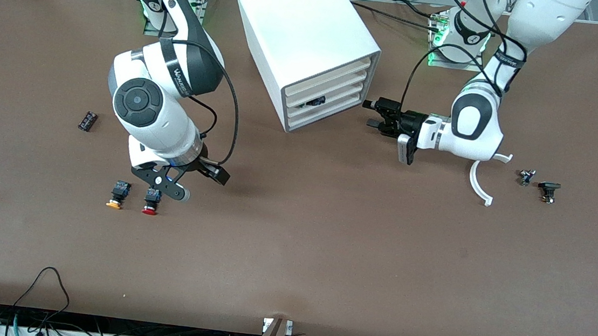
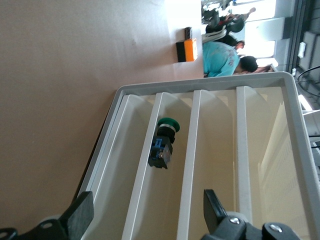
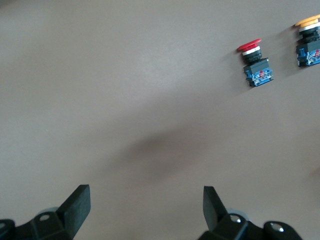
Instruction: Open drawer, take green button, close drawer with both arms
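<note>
Even overhead light falls on the brown table [image 1: 325,235], casting soft shadows under both arms; windows blow out to white glare in the left wrist view.

The left arm reaches out low and flat, and its tool [image 1: 373,114] has its two fingers [image 2: 80,216] spread wide. The right arm bends down, with its tool [image 1: 190,177] hanging over the surface [image 1: 325,235], fingers [image 3: 77,205] wide apart too.
</note>
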Available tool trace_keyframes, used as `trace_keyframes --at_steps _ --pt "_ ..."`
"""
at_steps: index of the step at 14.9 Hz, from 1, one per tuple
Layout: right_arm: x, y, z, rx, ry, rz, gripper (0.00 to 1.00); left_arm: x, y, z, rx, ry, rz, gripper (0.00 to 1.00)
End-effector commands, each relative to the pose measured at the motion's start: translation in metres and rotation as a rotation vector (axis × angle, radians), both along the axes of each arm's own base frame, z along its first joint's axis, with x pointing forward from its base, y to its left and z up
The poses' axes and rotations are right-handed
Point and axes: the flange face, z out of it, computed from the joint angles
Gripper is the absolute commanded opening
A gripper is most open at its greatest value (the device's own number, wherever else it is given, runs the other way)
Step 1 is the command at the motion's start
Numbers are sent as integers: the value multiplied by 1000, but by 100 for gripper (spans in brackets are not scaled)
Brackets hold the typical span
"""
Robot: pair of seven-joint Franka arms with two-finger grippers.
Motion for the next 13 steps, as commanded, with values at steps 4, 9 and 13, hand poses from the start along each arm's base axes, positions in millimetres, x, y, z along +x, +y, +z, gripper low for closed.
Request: trace_keyframes --at_steps 4,9,13 --pt "22 29 14 107 -28 -199 100 -38 -27 -53 -110 13 39 72" --pt "24 38 15 124 -38 -220 100 -59 -49 -64 -134 53 0 61" --pt "26 42 20 148 -66 -255 100 -68 -56 -70 -139 67 -19 49"
